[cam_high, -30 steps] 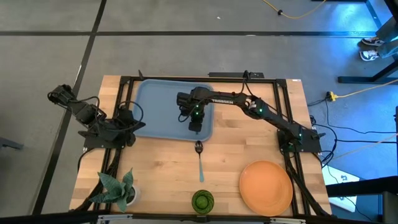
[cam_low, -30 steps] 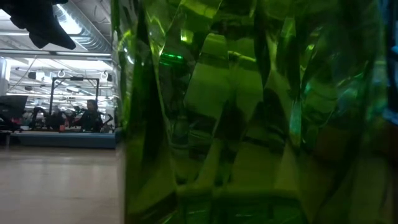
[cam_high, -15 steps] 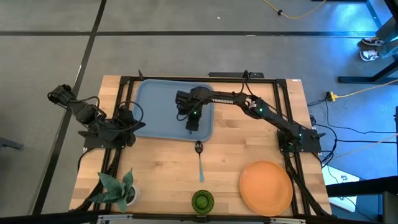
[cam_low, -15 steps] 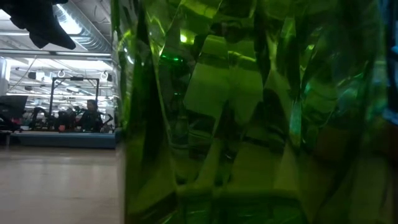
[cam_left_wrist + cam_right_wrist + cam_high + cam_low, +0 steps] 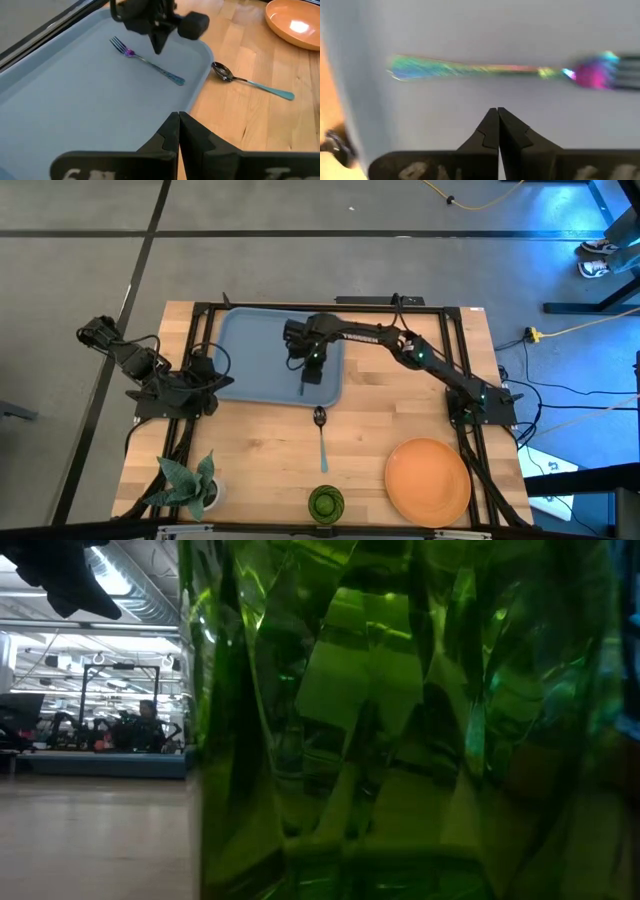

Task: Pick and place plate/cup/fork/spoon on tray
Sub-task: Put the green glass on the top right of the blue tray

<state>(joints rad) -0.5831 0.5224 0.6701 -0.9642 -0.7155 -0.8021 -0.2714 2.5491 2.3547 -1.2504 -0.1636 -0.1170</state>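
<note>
Right gripper [image 5: 311,376] hung over the tray [image 5: 250,350] at upper centre of the high view, fingers pressed together, gripping nothing. Seen from the left wrist as a dark pointed shape [image 5: 159,44] just above the fork [image 5: 147,61], apart from it. Own wrist view showed the closed tips [image 5: 497,125] with the fork [image 5: 495,70] lying crosswise beyond them on the blue-grey floor.

Fork lay flat inside the tray near its right rim [image 5: 200,80], tines toward the tray's middle; mostly hidden under the arm in the high view.

Spoon [image 5: 321,438] lay on the bare wood just below the tray's lower right corner, bowl toward the tray, handle pointing to the lower edge of the frame. From the left wrist, spoon [image 5: 250,85] sat just outside the rim, not touching it.

Plate [image 5: 428,481] rested at lower right of the table, well apart from the tray. Cup [image 5: 325,503] stood at lower centre, at the table's edge, filling most of the low view [image 5: 400,730] with green.

Left gripper [image 5: 178,131] waited at the left side of the table [image 5: 390,420], beside the tray, fingers closed and empty. Plant [image 5: 188,482] stood at lower left.
</note>
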